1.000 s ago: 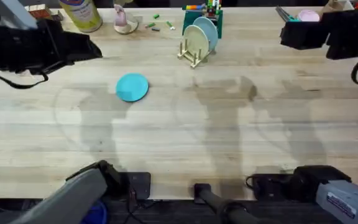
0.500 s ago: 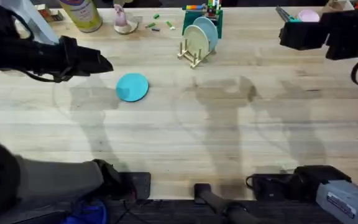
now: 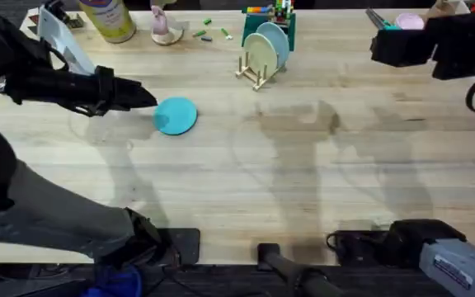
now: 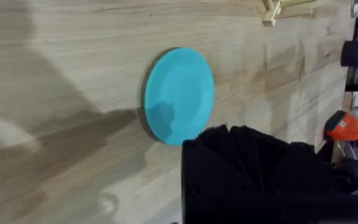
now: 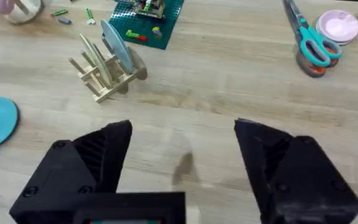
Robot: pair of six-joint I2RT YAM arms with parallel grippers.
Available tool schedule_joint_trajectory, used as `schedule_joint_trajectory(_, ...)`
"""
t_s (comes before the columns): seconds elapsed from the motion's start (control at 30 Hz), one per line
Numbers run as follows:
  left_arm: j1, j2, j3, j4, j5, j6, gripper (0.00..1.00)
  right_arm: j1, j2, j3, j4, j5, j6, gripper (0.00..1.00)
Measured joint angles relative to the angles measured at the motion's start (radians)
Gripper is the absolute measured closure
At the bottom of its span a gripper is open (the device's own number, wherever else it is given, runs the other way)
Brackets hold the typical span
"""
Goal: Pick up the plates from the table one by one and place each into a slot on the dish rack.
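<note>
A turquoise plate (image 3: 176, 115) lies flat on the table (image 3: 303, 181), left of the middle. My left gripper (image 3: 141, 96) hovers just to its left, its tip close to the plate's rim. From the left wrist the same plate (image 4: 179, 96) lies just beyond the black gripper body (image 4: 260, 174). The dish rack (image 3: 256, 70) stands at the back centre, with a cream plate (image 3: 260, 54) and a light blue plate (image 3: 275, 41) on edge in its slots. My right gripper (image 3: 390, 45) hangs at the far right, open and holding nothing (image 5: 182, 134). From there the rack (image 5: 104, 78) is ahead.
A yellow bottle (image 3: 110, 16) and a pink object (image 3: 163, 25) stand at the back left. A green baseplate with bricks (image 5: 148, 18) sits behind the rack. Scissors (image 5: 312, 43) and a pink lid (image 5: 337, 26) lie at the back right.
My left arm has swung down and to the right, bringing its gripper from the far left up beside the turquoise plate. The right arm and the plates have stayed put.
</note>
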Motion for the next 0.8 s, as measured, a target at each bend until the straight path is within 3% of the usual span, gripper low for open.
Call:
schedule_joint_trajectory(0.4,0.002,0.146,0.000,0.026,0.043,0.106,0.958,0.000,0.009,0.001,0.000,0.000,0.000,0.005)
schedule_joint_trajectory(0.8,0.002,0.248,0.001,0.052,0.051,0.140,0.959,0.000,0.067,0.001,0.000,0.000,0.000,0.006)
